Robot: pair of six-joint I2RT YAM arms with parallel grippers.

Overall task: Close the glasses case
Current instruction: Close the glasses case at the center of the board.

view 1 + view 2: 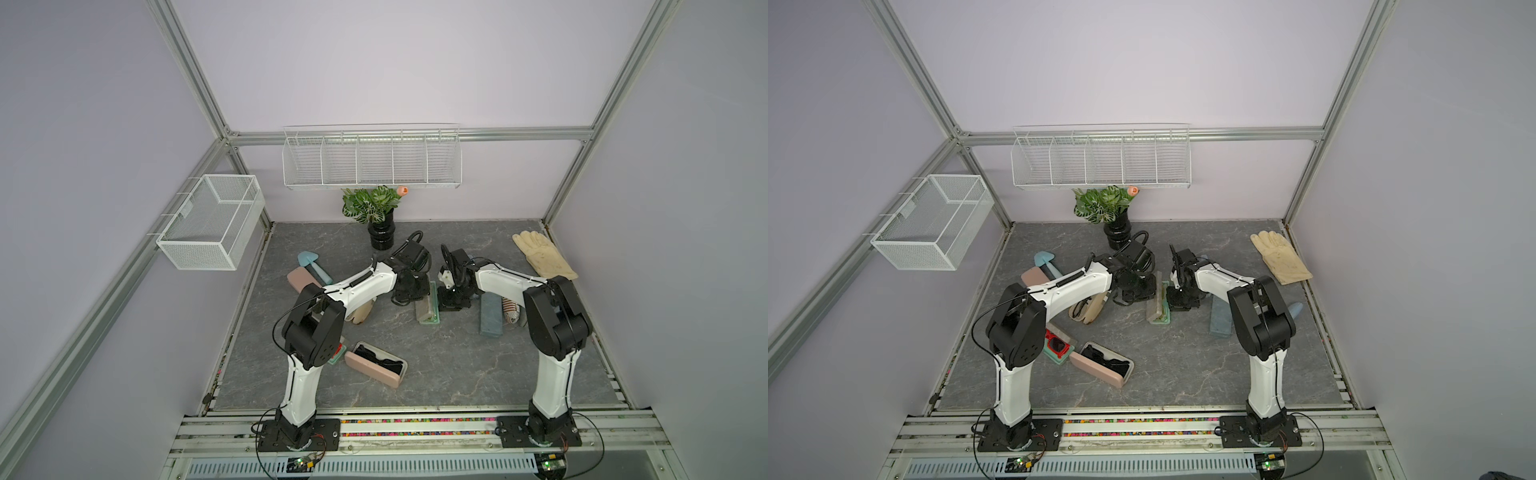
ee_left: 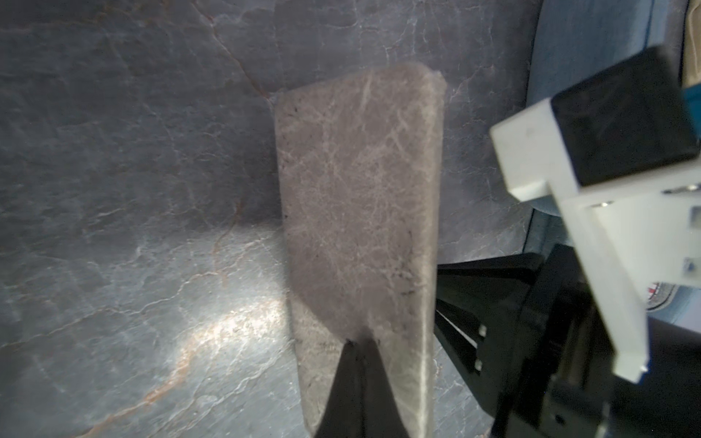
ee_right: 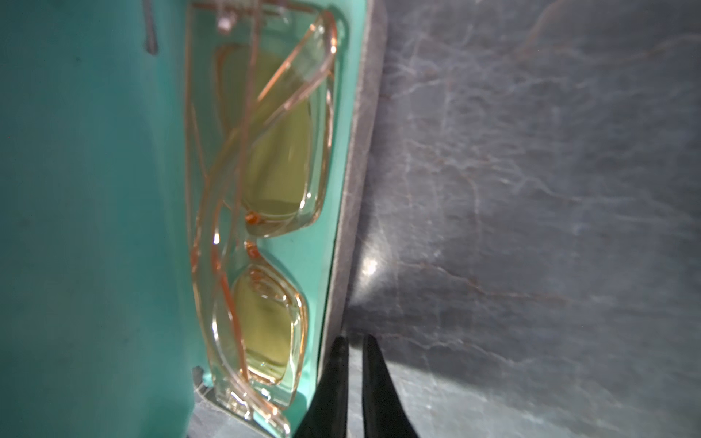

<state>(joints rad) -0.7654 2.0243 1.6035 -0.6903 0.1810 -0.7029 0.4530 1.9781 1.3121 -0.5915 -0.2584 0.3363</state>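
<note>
Step in hand: the two arms are working on the glasses case (image 1: pixel 428 311) in the middle of the table (image 1: pixel 415 374); its lid (image 2: pixel 360 189) is standing partway up, so I am judging the closing as begun but not finished
Next move: it is calling for the lid to be tipped on over the tray (image 3: pixel 364 132) until it seats, with the tray being steadied so it is not sliding away
Left pincer (image 2: pixel 358 360): its fingers are sitting pressed together, gripping nothing, the tips bearing on the lid's grey outer face
Glasses (image 3: pixel 273 170): they are lying folded on the teal lining, inside the rim as far as I am seeing
Right pincer (image 3: pixel 355 364): it is showing only a sliver between its fingers, holding nothing, and is hanging just beside the tray's grey edge; whether it is touching I cannot tell
</note>
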